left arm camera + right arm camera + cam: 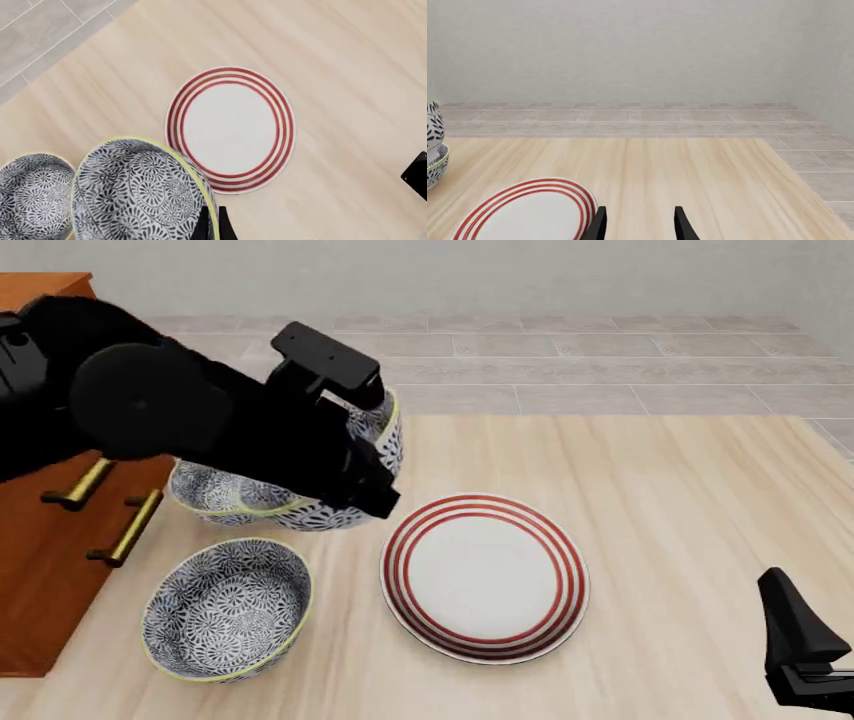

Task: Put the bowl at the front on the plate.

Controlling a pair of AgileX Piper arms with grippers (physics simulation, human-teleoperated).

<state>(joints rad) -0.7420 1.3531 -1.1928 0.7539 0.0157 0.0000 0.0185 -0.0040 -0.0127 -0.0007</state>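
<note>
One bowl (133, 195) hangs pinched by the left hand (212, 224) beside the plate (230, 130).

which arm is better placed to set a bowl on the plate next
Left. The left claw pinches the rim of a bowl just beside the plate; the right claw is open and empty, on the plate's far side.

The left arm (200, 420) hides much of two bowls (234, 500); the right hand (801, 655) is cut off at the edge.
</note>
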